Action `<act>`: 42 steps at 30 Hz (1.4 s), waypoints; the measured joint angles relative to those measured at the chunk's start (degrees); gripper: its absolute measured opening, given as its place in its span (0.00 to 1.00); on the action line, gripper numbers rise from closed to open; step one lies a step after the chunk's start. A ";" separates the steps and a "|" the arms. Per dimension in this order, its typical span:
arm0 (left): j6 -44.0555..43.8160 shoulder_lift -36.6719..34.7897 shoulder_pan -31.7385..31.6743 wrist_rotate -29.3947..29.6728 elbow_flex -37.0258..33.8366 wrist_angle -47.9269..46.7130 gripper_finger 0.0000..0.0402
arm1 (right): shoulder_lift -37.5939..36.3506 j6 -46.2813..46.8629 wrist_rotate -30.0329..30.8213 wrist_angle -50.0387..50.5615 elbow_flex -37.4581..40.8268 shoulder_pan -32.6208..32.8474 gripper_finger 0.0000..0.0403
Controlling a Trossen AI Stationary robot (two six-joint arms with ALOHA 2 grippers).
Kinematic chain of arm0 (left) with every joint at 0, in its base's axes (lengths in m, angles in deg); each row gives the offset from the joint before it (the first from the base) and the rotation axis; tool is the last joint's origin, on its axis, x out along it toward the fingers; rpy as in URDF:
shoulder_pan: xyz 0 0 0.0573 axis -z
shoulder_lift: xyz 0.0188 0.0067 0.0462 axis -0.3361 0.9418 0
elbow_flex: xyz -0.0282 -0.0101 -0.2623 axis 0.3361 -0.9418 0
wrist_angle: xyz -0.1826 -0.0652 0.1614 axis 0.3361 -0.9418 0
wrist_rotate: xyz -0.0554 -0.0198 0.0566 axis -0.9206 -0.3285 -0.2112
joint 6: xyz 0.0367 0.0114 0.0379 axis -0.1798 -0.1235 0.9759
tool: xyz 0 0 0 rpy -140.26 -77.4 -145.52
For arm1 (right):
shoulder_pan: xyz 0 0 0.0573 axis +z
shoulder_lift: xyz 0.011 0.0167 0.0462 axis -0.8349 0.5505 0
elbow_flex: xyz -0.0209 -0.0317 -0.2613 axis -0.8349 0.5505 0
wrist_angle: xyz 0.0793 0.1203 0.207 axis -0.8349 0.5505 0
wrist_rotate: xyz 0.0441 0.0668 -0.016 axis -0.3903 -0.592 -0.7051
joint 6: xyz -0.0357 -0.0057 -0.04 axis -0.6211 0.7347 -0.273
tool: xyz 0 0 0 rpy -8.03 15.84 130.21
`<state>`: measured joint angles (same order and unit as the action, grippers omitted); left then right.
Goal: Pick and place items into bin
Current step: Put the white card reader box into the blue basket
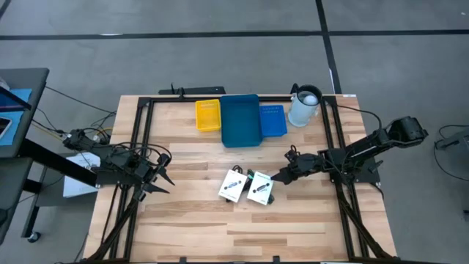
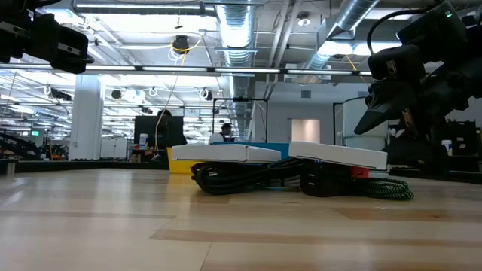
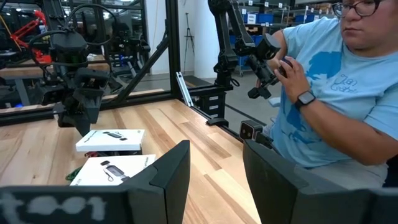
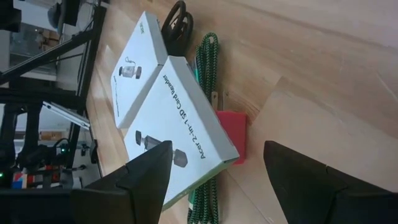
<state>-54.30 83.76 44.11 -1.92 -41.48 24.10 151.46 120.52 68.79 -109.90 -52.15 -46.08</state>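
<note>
The right end effector (image 1: 279,177) hangs just beside the two white boxes, its fingers (image 4: 146,171) spread wide and gripping nothing, with the nearer white box (image 4: 177,127) lying between them in its wrist view. That box (image 1: 259,188) lies slightly tilted, just off the counter (image 1: 190,227) (printed with a small dark gadget and a line of text), sitting on a green braided cable (image 4: 208,74) and a red piece (image 4: 233,134). The second white box (image 1: 232,185) lies just beside it, over a black cable (image 2: 226,179). The left end effector (image 1: 163,177) waits at the counter's left side, fingers apart and empty. The blue bin (image 1: 241,119) stands well apart, at the counter's far edge.
</note>
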 joint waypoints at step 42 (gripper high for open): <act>0.03 0.00 -0.01 0.00 0.00 0.00 0.35 | 12.17 0.87 -3.08 -14.80 0.02 -0.13 0.42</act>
<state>-54.27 83.76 44.10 -1.92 -41.48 24.10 163.63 121.40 65.71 -124.70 -52.13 -46.21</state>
